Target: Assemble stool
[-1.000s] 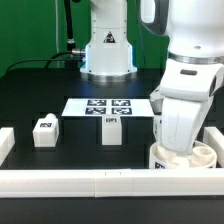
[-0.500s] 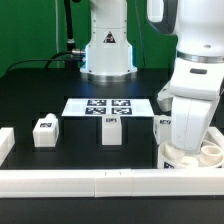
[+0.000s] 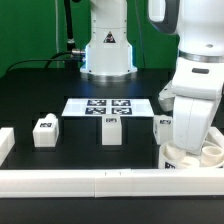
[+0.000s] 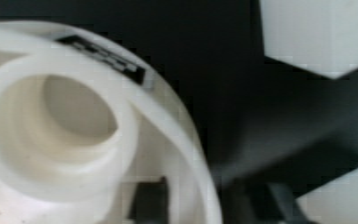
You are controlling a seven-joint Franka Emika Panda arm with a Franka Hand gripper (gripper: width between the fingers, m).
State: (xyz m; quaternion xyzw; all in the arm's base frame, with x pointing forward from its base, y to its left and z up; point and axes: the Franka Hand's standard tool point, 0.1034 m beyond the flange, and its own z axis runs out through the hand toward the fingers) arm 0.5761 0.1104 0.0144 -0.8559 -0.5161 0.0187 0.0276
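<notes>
The stool's round white seat (image 3: 211, 152) lies at the front of the table on the exterior view's right, partly behind my arm. My gripper (image 3: 186, 148) reaches down onto it. In the wrist view the gripper (image 4: 208, 200) is shut on the seat (image 4: 51, 150), with the seat's rim between the two dark fingers (image 4: 153, 200). Two white block legs (image 3: 45, 131) (image 3: 111, 130) stand apart on the black table. A third leg (image 3: 161, 128) stands close beside my arm.
The marker board (image 3: 110, 106) lies flat at the table's middle, behind the legs. White border bars run along the front (image 3: 100, 181) and the exterior view's left (image 3: 5, 145). The robot's base (image 3: 108, 50) stands at the back. A white block (image 4: 327, 35) shows near the seat.
My arm and the seat in its grip have shifted toward the exterior view's right over the last second. They have stayed about still for the last half second. The legs have not moved.
</notes>
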